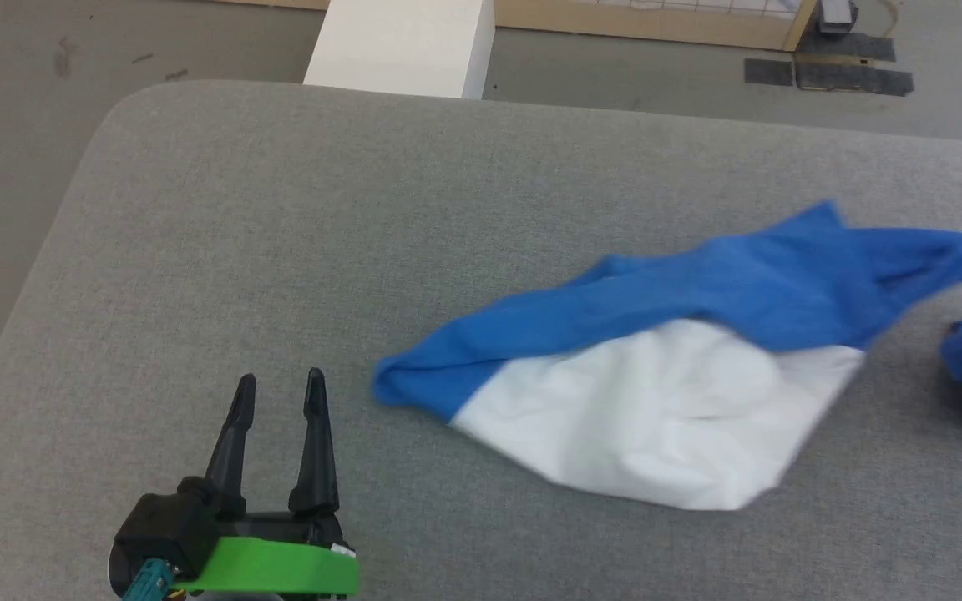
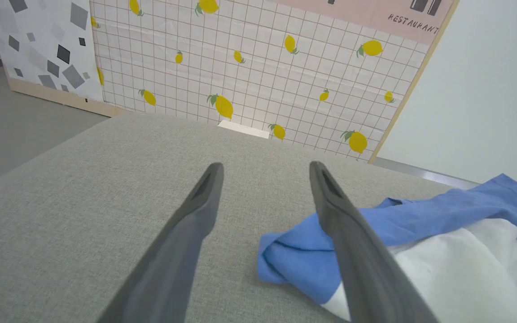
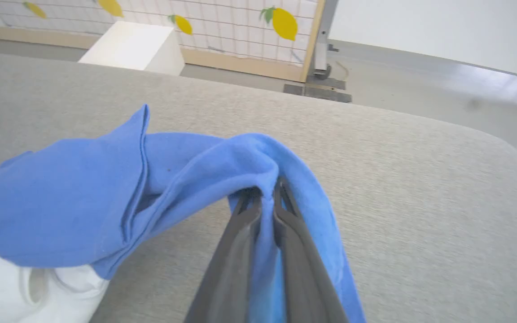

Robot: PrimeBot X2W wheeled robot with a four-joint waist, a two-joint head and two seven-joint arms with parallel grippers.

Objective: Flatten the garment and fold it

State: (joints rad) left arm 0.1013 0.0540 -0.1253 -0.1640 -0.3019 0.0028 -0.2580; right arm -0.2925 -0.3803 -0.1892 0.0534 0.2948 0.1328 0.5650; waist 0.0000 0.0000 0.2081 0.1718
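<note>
**foldfan:** So where are we at? The garment [image 1: 665, 401] is in a heap on the right half of the grey padded surface [image 1: 281, 209]. A blue sleeve [image 1: 723, 284] is flopped across the white body [image 1: 656, 417], so it's nowhere near flat.

**grippy_g:** Yep, I'd call this the very start of the flattening. The right gripper [image 3: 265, 190] has its fingers pressed together on a fold of blue fabric, and cloth spills down both sides of them. The left gripper [image 1: 281, 377] is spread wide and holding nothing. It hangs over bare surface, just left of the blue end nearest it.

**foldfan:** How would you play it from here?

**grippy_g:** I'd pull the pinched bit out and away from the white part, low and slow, so the sleeve unrolls rather than dragging the whole shirt along. That pinch looks thin to me, so a jerk could slip it free. I'd also bring the left one onto the near blue end for tension from both sides.

**foldfan:** Anything in the way?

**grippy_g:** Nope. The white box [image 1: 402, 42] sits on the floor past the far edge, well apart.
</note>
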